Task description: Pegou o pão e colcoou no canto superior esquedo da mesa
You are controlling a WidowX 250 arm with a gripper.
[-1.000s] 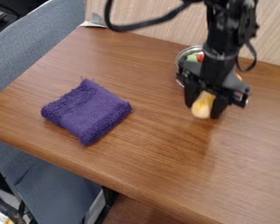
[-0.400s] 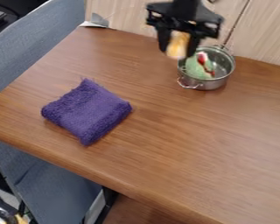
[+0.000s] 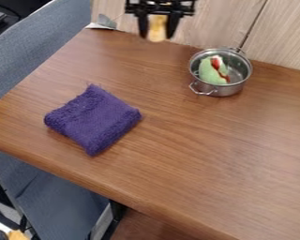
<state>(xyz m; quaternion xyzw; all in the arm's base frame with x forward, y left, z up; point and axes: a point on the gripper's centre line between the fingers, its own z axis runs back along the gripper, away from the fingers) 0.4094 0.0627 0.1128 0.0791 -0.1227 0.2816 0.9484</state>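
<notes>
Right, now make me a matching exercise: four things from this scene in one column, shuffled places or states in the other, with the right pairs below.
Things
1. bread
2. cloth
3. pot
4. green item

Places or states
A. purple, lying on the table
B. inside the metal container
C. held in the gripper
D. metal, standing near the wood-patterned panel

Right pairs: 1-C; 2-A; 3-D; 4-B
</notes>
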